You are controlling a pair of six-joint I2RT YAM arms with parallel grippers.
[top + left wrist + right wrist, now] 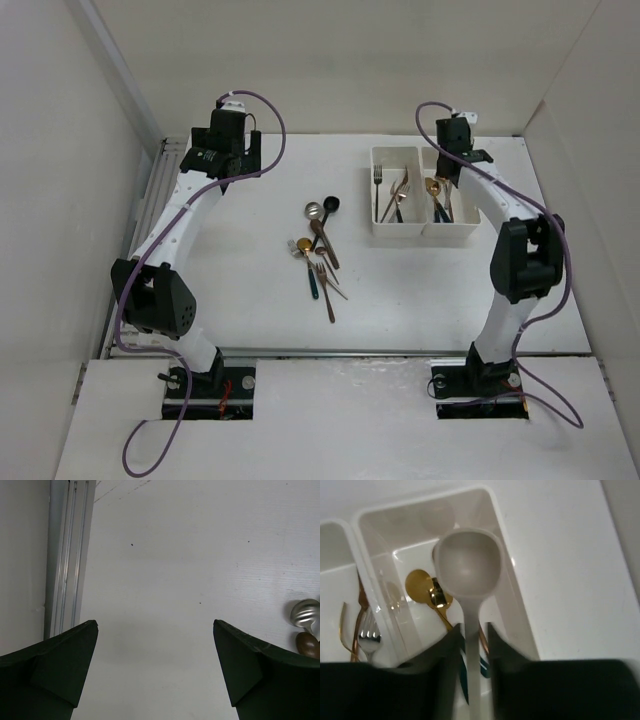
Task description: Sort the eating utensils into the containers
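Note:
My right gripper (472, 640) is shut on the handle of a pale silver spoon (468, 562), held bowl forward over the right compartment of the white tray (512, 575). A gold spoon (420, 585) lies in that compartment. A silver fork (367, 637) lies in the left one. In the top view the right gripper (447, 175) hangs over the tray (397, 150). Several utensils (320, 250) lie in a loose pile mid-table. My left gripper (155, 630) is open and empty over bare table; in the top view it (228, 160) is far left at the back.
An aluminium rail (67, 560) runs along the table's left edge beside the left gripper. A silver spoon head (305, 612) and a brown one (307, 645) show at the right edge of the left wrist view. White walls enclose the table.

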